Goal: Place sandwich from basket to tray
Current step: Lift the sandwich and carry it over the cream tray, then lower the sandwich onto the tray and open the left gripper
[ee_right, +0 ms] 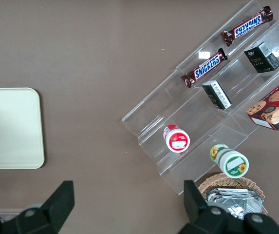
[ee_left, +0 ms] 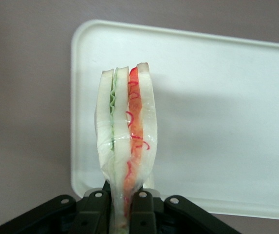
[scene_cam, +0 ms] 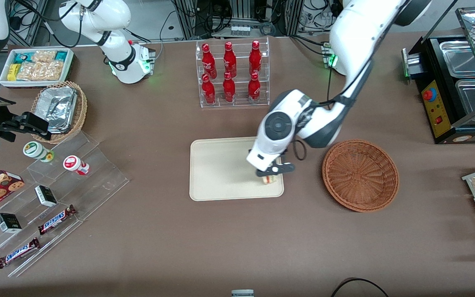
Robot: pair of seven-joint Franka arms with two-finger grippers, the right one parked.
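My gripper hangs over the cream tray, at the tray's corner nearest the basket and the front camera. It is shut on the sandwich, a wrapped wedge of pale bread with red and green filling, pinched between the two black fingers. In the front view only a small bit of the sandwich shows under the wrist. The reddish-brown wicker basket stands beside the tray, toward the working arm's end of the table, with nothing showing in it. The tray lies under the sandwich.
A clear rack of red bottles stands farther from the front camera than the tray. Clear stepped shelves with snacks, a tan basket of foil trays and a white snack box lie toward the parked arm's end. A black appliance is at the working arm's end.
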